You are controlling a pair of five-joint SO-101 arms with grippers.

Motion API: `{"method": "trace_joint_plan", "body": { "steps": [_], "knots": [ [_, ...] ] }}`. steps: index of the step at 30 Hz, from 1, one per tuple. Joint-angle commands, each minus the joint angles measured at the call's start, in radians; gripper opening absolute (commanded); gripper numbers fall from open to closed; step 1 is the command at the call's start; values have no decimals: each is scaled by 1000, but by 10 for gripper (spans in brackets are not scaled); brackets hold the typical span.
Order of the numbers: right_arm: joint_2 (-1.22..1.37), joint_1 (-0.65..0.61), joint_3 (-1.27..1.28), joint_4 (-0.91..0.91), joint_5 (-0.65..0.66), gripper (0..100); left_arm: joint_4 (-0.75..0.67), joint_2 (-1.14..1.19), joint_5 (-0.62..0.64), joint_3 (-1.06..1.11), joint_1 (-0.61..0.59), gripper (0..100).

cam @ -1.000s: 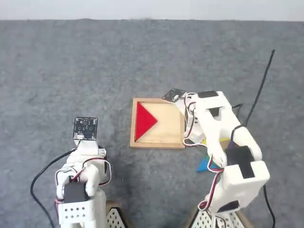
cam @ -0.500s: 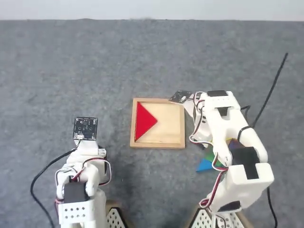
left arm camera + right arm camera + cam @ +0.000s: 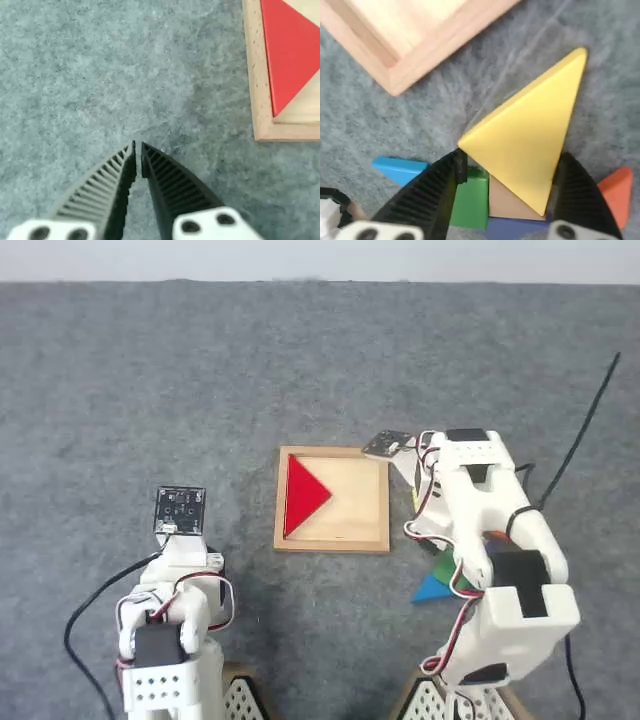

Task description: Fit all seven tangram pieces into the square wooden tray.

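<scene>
Underneath, grey felt is covering the counter (image 3: 150,360). Right of the tray (image 3: 332,543), the right hand (image 3: 512,162) is hanging open around the yellow triangle (image 3: 530,145); the left hand (image 3: 137,147) is sitting closed.

Red triangle (image 3: 303,495) lies in wooden tray (image 3: 335,541); yellow triangle (image 3: 530,145), blue piece (image 3: 432,589), green piece (image 3: 472,198) outside.

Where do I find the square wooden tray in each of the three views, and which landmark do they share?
High view: wooden tray in the middle of the grey felt, red triangle in its left part.
Left wrist view: one tray corner holding the red triangle, ahead of the left gripper.
Right wrist view: a bare tray corner, near the yellow triangle.
Shared landmark: the grey felt under the tray.
</scene>
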Motion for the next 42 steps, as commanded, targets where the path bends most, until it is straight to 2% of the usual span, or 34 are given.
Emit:
{"method": "trace_joint_plan", "body": {
  "steps": [1, 5, 10, 16, 19, 24, 33, 38, 42],
  "knots": [
    [-42, 8, 12, -22, -66, 248, 3, -18, 17, -13, -5, 18],
    [-42, -7, 12, -24, -92, 232, 3, -18, 17, -13, -5, 18],
    [-56, -47, 3, -44, -235, 154, 3, -18, 17, -13, -5, 18],
    [-54, -59, -9, -56, -342, 251, 3, -18, 17, -13, -5, 18],
    [-54, -56, -34, -65, -470, 288, 3, -18, 17, -13, -5, 18],
    [-56, -87, -40, -124, -655, 288, 3, -18, 17, -13, -5, 18],
    [-45, -137, -38, -219, -692, 286, 3, -18, 17, -13, -5, 18],
    [-44, -143, -38, -268, -793, 285, 3, -18, 17, -13, -5, 18],
    [-44, -140, -38, -302, -825, 285, 3, -18, 17, -13, -5, 18]
  ]
}}
